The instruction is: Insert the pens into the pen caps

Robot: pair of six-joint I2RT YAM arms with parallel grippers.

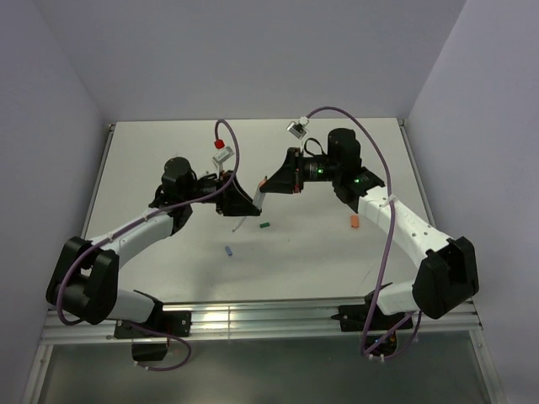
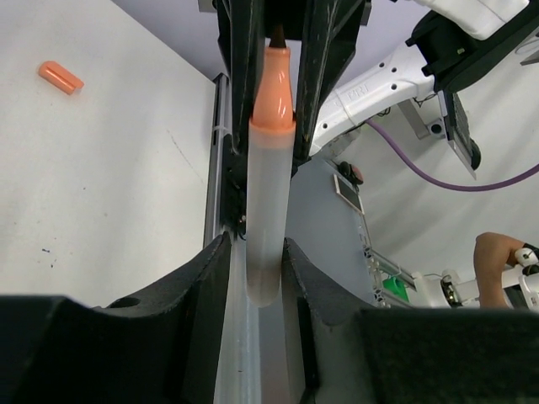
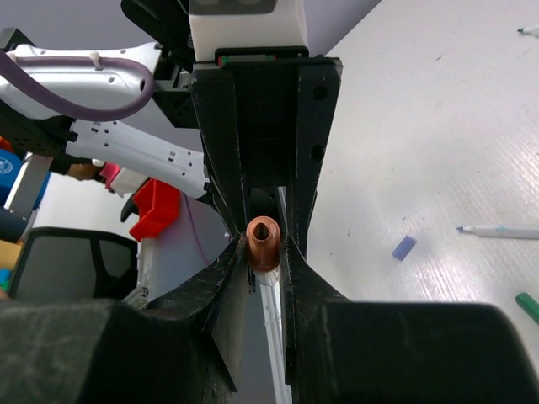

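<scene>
Blue cap [image 1: 229, 250] lay on the tabletop [image 1: 320, 261], nearest the arm bases. Green cap [image 1: 264, 225] lay between it and the thick pen [image 2: 269, 194]. Left gripper [image 2: 257, 252] was closing on the pen's barrel. Right gripper [image 3: 264, 252] was clamped on its orange end.

Top external: fixed, high behind arm bases [image 1: 160, 324], looks down across whole table [image 1: 168, 160]. Left wrist: close, sights along own fingers [image 2: 198, 290] into right gripper [image 2: 274, 101]. Right wrist: close, opposite heading, facing left gripper [image 3: 265, 202]. All 3 share thick pen [image 1: 258, 199] spanning both grippers.
</scene>
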